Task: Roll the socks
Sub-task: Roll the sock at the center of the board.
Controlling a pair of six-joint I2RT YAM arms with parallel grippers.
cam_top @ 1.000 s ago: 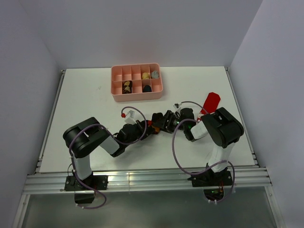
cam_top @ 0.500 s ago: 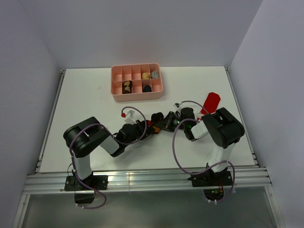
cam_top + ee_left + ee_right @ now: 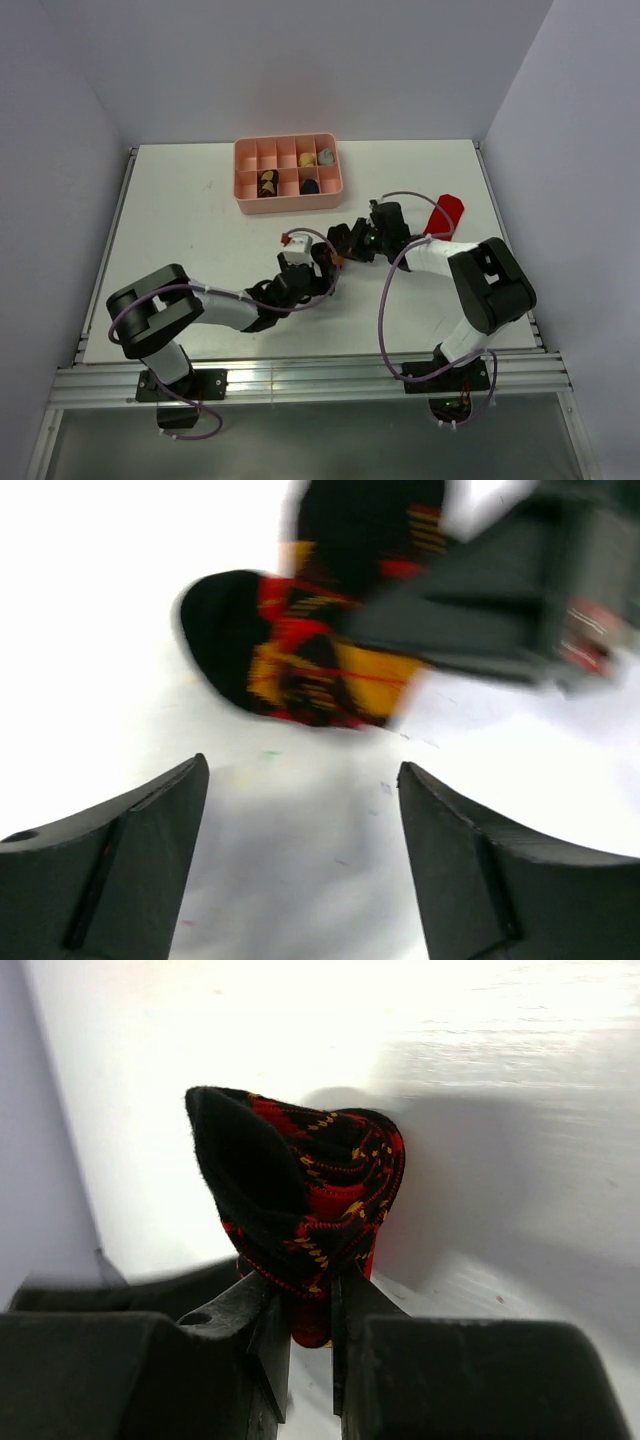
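Observation:
A rolled sock (image 3: 300, 1180), black with red-orange argyle diamonds, is pinched at its lower edge by my right gripper (image 3: 310, 1285), which is shut on it. Seen from above, that sock (image 3: 337, 260) sits mid-table between the right gripper (image 3: 345, 243) and the left gripper (image 3: 322, 270). My left gripper (image 3: 302, 770) is open with only bare table between its fingers, and the sock (image 3: 300, 650) lies just ahead of it, apart from the tips. A plain red sock (image 3: 445, 213) lies flat at the right, behind the right arm.
A pink compartment tray (image 3: 288, 205) stands at the back centre with several rolled items in its cells. White walls enclose the table on three sides. Purple cables loop over both arms.
My left gripper has let go of the sock and opened wide, and it has turned almost on the spot. The right gripper has closed on the roll and shifted slightly back.

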